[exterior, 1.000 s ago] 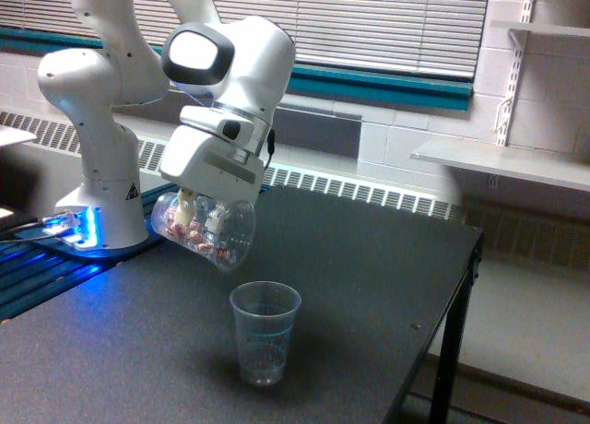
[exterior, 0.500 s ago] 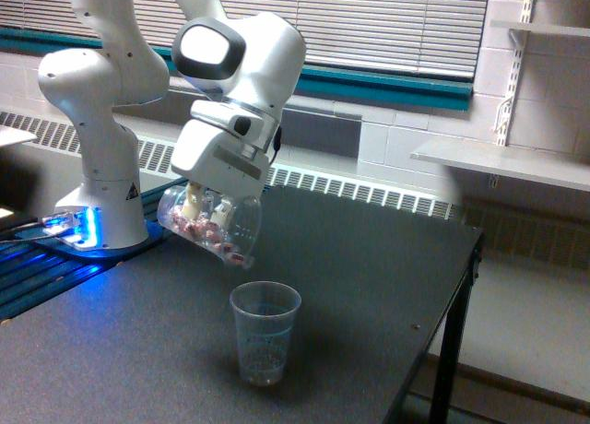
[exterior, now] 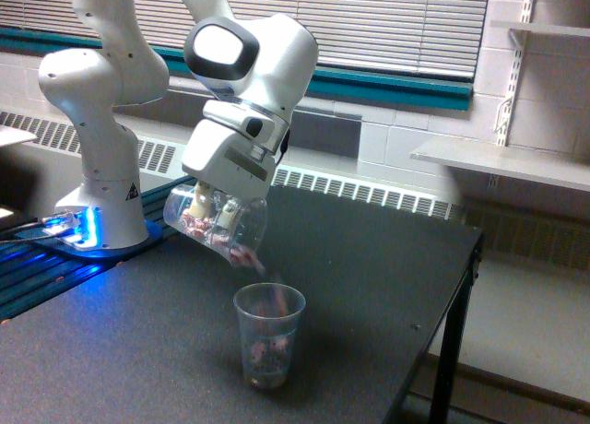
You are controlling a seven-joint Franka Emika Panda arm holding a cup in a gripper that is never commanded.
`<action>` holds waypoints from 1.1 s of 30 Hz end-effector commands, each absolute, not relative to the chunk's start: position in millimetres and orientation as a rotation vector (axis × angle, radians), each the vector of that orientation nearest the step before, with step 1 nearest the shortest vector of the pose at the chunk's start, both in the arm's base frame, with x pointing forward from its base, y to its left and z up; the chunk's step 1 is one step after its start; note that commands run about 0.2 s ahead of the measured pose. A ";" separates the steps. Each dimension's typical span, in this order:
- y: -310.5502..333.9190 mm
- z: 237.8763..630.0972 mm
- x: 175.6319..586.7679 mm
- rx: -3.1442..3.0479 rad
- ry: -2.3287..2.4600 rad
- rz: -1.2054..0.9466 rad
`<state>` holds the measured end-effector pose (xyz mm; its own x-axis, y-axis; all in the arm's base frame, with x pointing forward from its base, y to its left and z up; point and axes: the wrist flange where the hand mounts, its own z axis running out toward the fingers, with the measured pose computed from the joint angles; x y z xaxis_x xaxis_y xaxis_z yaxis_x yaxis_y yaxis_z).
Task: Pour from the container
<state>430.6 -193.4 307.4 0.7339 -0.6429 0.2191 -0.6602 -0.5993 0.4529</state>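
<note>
The container [exterior: 221, 226], a clear plastic jar with pinkish-brown pieces inside, is tilted steeply with its mouth pointing down toward the exterior view's right. My gripper [exterior: 214, 210] is shut on the container, its fingers partly seen through the clear wall. Small pieces [exterior: 261, 269] are falling from the mouth. Right below stands a slimmer clear cup [exterior: 268, 336] with printed marks, upright on the dark table [exterior: 369, 286]. Some pinkish pieces lie in the cup's bottom.
The arm's white base [exterior: 97, 180] stands at the exterior view's left on a blue-lit plate. The table's edge runs along the exterior view's right, with a drop to the floor. A wall shelf [exterior: 502, 161] and radiator sit behind.
The container has shifted slightly toward the exterior view's right and tipped further. Pieces now spill from its mouth, and some have landed in the cup, which was empty before.
</note>
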 end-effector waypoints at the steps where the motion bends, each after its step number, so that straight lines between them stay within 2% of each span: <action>1: -191.8 309.2 426.3 2.420 -0.932 0.013; 15: -190.6 317.9 422.0 2.415 -0.918 -0.001; 33: -180.4 316.6 441.1 2.403 -0.979 0.039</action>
